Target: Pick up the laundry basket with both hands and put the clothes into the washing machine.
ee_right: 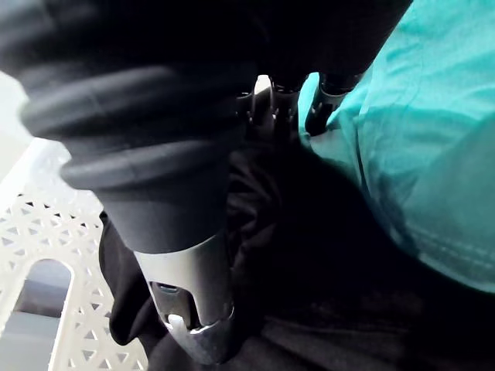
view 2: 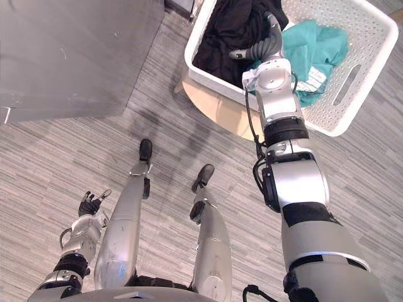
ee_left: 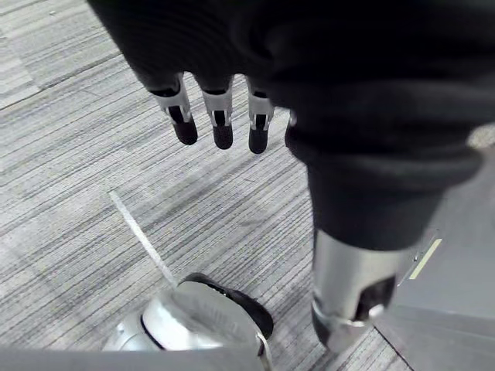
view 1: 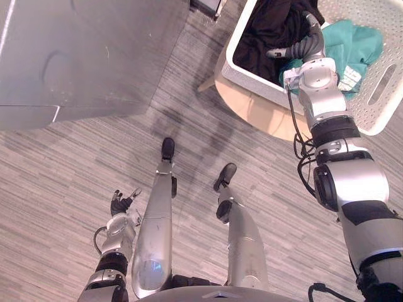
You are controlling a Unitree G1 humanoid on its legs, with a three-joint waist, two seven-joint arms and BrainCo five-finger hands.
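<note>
Right wrist view: right robot hand point(ee_right: 166, 147), fingers uncurled, touches black garment point(ee_right: 309, 263) beside teal garment point(ee_right: 425, 154).

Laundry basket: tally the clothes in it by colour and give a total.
Black clothing: 1 heap, counted as one piece
Teal clothing: 1
Total: 2
</note>
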